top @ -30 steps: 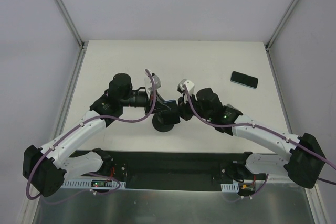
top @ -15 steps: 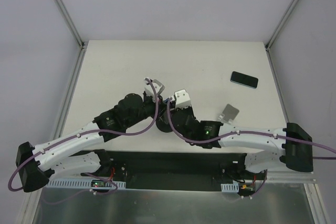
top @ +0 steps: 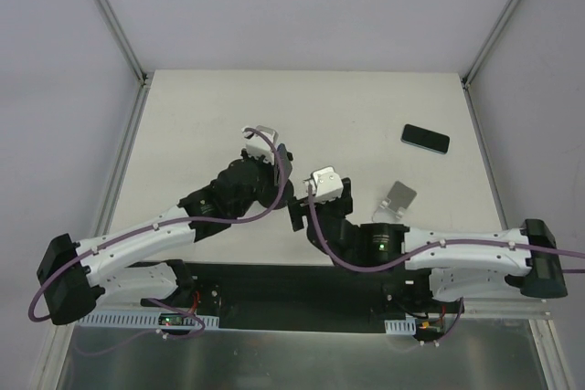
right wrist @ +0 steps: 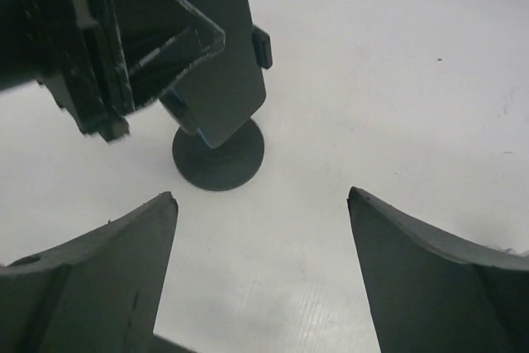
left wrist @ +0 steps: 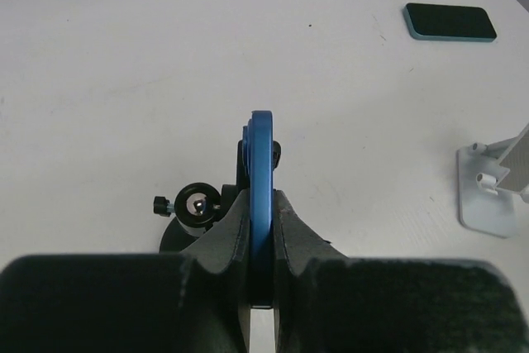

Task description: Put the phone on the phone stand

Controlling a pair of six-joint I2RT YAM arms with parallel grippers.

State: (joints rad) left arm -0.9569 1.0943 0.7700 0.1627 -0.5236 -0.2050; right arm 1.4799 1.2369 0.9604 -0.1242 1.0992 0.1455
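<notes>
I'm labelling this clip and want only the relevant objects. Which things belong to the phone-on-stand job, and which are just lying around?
In the job:
blue phone, pinched by the left gripper
black stand with the round base

Lying about:
dark phone, flat at the far right
white stand, nearer the arms
</notes>
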